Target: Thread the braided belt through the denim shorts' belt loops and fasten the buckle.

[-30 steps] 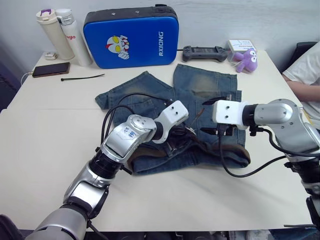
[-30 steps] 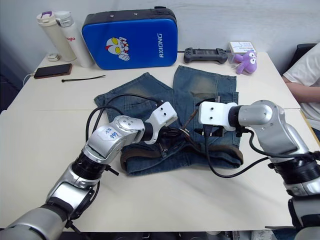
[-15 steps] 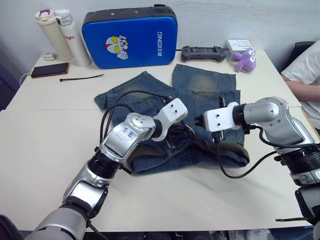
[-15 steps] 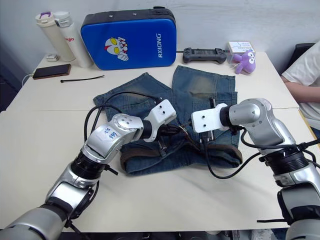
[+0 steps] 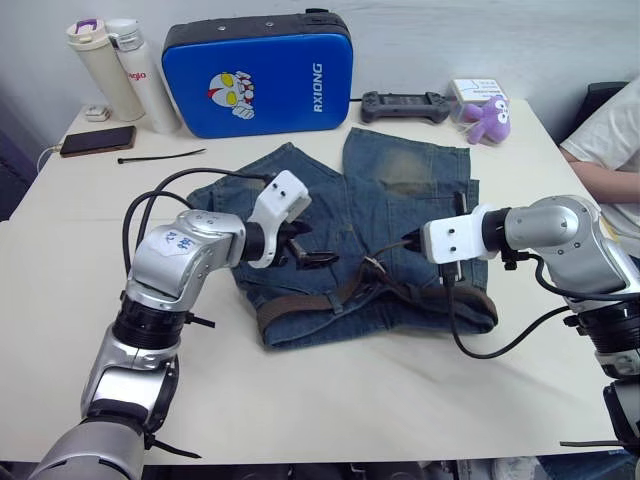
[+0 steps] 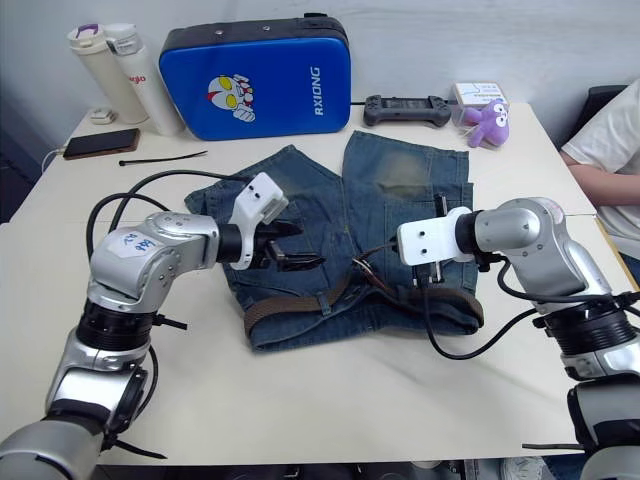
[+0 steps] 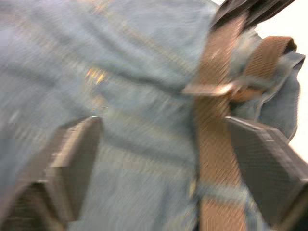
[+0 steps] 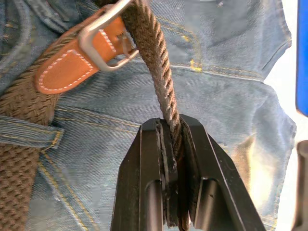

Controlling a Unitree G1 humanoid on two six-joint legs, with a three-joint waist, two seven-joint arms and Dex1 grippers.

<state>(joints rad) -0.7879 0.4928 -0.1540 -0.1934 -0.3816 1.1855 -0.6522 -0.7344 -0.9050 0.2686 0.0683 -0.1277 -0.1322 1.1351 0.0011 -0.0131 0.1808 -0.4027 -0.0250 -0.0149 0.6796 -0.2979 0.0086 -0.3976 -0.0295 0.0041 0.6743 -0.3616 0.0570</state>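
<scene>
The denim shorts (image 5: 400, 180) lie flat in the middle of the table. The braided belt (image 5: 300, 311) runs brown along their waistband, under a belt loop (image 8: 29, 131). Its silver buckle (image 8: 103, 36) sits near the middle of the waistband, with the tan leather tip beside it. My right gripper (image 8: 171, 126) is shut on the belt's strap just past the buckle, and the strap rises taut from the buckle to the fingers. My left gripper (image 5: 310, 256) hovers open over the shorts' left side, a hand's width from the buckle (image 7: 211, 89), holding nothing.
A blue case (image 5: 260, 70), two bottles (image 5: 100, 65), a phone (image 5: 98, 140) and a black cable tie (image 5: 160, 155) lie at the back left. A game controller (image 5: 400, 100) and a purple plush (image 5: 490, 120) sit at the back right. A person's arm (image 5: 610, 170) rests at the right edge.
My right gripper came in and shut on the belt strap by the buckle. My left gripper let go, opened and drew back to the left, away from the buckle.
</scene>
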